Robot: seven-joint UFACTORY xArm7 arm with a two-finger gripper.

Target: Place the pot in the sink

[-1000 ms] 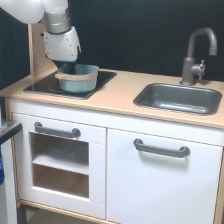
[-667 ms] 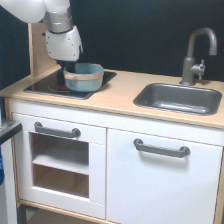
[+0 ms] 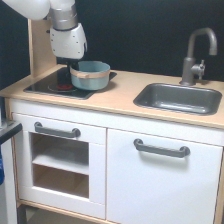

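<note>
The light blue-teal pot (image 3: 91,75) with a tan wooden band is held nearly level a little above the black stovetop (image 3: 52,84), at the exterior view's left. My gripper (image 3: 74,66) reaches down from the white arm and is shut on the pot's near-left rim; its fingertips are mostly hidden by the pot and the wrist housing. The dark grey sink (image 3: 180,98) is set in the light wood countertop at the exterior view's right, well apart from the pot.
A grey faucet (image 3: 196,55) rises behind the sink. A wooden side panel (image 3: 39,47) stands behind the stovetop. White cabinet doors with grey handles (image 3: 161,148) are below the countertop (image 3: 117,100).
The gripper has lifted the pot off the stovetop and carried it toward the exterior view's right. The pot now hangs nearly level.
</note>
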